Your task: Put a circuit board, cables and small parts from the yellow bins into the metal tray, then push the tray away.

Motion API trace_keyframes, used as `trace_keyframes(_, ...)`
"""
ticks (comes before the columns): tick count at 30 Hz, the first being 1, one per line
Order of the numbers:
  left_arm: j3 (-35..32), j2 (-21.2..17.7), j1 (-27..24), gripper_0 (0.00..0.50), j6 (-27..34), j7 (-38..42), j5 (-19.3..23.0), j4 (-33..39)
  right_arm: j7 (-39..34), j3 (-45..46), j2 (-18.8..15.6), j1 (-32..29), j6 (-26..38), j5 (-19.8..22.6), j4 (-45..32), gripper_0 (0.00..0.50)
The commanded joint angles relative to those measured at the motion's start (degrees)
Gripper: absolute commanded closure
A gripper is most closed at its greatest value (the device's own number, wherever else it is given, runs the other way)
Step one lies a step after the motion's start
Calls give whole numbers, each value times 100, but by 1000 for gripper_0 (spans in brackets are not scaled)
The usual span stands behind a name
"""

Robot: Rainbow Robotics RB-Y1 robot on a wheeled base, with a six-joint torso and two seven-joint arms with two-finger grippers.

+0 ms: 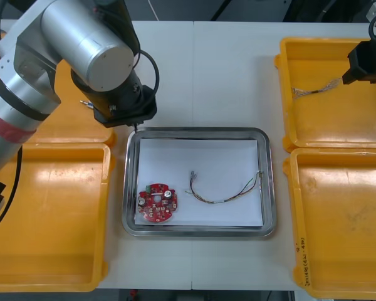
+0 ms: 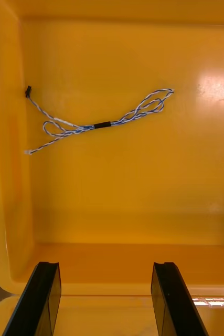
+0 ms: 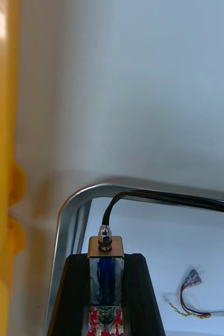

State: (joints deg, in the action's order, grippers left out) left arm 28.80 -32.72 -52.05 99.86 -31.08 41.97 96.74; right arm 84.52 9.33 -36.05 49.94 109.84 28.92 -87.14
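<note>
There, small blue solenoid (image 3: 164,197), metal-framed, in left hand (image 3: 106,258) over tray (image 3: 71,210) corner.

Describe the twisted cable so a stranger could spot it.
Find the far yellow bin on the robot's right, under the right gripper. The twisted blue and white cable lies alone there; unlike the red and yellow cable in the metal tray, a black band binds it.

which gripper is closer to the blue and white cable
Right. The right gripper hangs open over the bin holding the blue and white cable; the left gripper, shut on a small blue solenoid, is over the tray's far corner.
</note>
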Motion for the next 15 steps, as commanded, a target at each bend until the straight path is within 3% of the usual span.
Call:
trace_keyframes(1,275,161,169,498,-221,225,30,187,-533,-133,-43,710,16,-193,479,0)
trace_keyframes(8,803,196,398,499,-608,260,-101,187,-1571,-98,203,1088,-41,-589,1199,0)
trace_keyframes(15,1154,231,512,500,-819,331,-207,178,-2845,-89,335,1316,-516,-598,1771,0)
